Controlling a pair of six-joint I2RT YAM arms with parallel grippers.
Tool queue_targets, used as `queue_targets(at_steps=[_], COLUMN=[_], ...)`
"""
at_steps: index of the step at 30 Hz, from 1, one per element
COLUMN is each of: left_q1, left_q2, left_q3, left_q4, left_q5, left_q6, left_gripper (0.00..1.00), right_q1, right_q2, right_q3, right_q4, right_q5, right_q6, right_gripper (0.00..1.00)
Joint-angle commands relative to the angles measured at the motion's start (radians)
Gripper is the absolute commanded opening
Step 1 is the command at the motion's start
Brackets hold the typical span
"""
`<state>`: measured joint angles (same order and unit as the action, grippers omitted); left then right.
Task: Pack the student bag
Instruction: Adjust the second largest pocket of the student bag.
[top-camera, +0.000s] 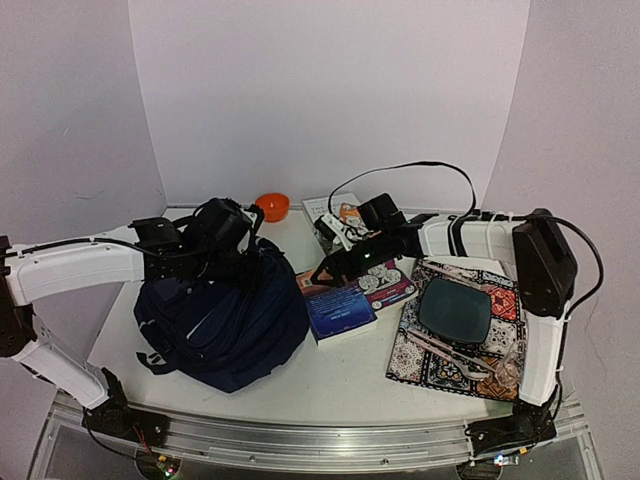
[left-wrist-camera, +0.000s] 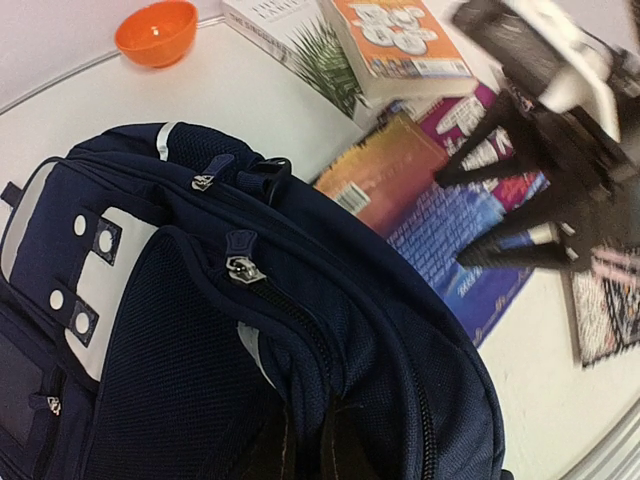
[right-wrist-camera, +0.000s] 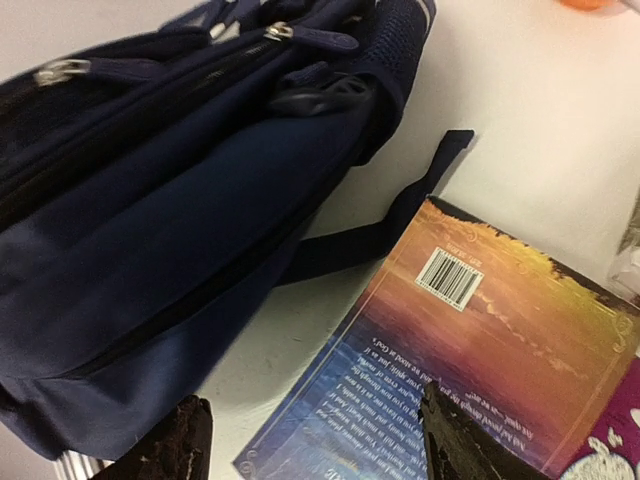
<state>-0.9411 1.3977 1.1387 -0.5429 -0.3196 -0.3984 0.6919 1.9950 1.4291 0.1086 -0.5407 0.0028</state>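
Backpack in navy cloth, the student bag, slumps at nine o'clock on the tabletop. Our left tool is pinched shut on fabric at its top, while our right tool gapes wide over a book at the bag's three o'clock. We judge the bag floppy and light, best gripped at the top rim.

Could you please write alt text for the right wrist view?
A navy student bag lies on a white table, one strap reaching toward a book showing its barcoded back cover. The right gripper hangs open above them, dark fingers at the bottom edge.
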Motion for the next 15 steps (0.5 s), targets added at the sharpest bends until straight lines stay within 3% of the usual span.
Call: queue_targets(at_steps=[1, 15], left_q1=[0.047, 0.120], left_q2=[0.023, 0.242], left_q3=[0.114, 0.309], left_q4=[0.019, 0.020], left_q5=[-0.045, 0.027], left_q6=[-0.075, -0.195], left_gripper=[0.00, 0.00], right_q1=[0.011, 0.083], right_q2=[-0.122, -0.272], right_q3=[-0.053, -0.282], right_q4=[0.099, 0.264], right_q5=[0.034, 0.237], right_q6=[0.112, 0.299], right_gripper=[0.74, 0.79])
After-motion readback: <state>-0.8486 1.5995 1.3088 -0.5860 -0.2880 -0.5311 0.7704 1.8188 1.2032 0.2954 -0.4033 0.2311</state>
